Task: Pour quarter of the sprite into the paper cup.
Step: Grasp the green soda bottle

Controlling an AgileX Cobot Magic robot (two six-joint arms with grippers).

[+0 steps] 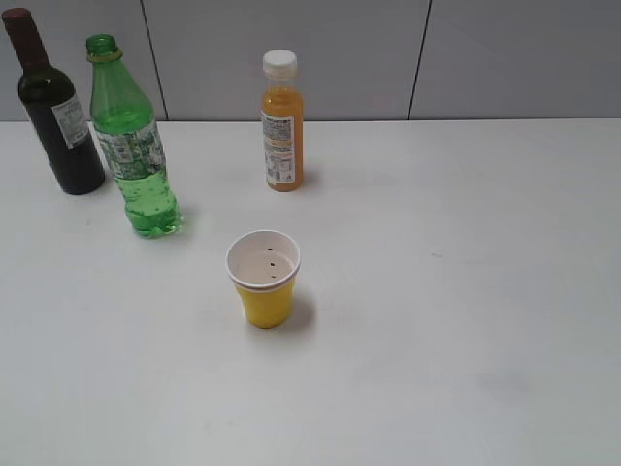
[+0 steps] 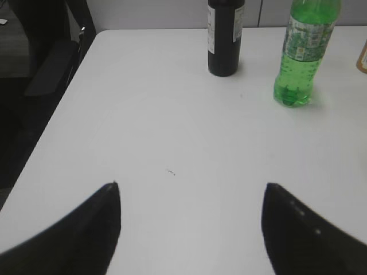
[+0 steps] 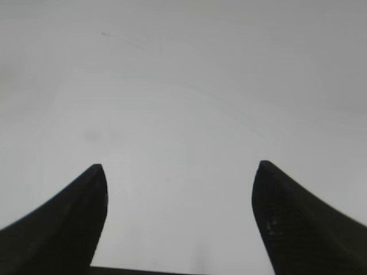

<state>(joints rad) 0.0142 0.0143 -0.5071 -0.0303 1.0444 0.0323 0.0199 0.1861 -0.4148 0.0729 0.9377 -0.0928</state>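
Observation:
The sprite (image 1: 131, 146) is a tall green bottle with a green cap, standing upright at the back left of the white table; it also shows in the left wrist view (image 2: 302, 54). The paper cup (image 1: 264, 279), yellow outside and white inside, stands upright and empty near the middle. Neither arm shows in the exterior view. My left gripper (image 2: 192, 189) is open and empty over bare table, well short of the sprite. My right gripper (image 3: 179, 169) is open and empty over bare table.
A dark wine bottle (image 1: 53, 107) stands just left of the sprite, also in the left wrist view (image 2: 225, 37). A small orange juice bottle (image 1: 281, 124) with a white cap stands behind the cup. The table's left edge (image 2: 51, 126) borders a dark chair.

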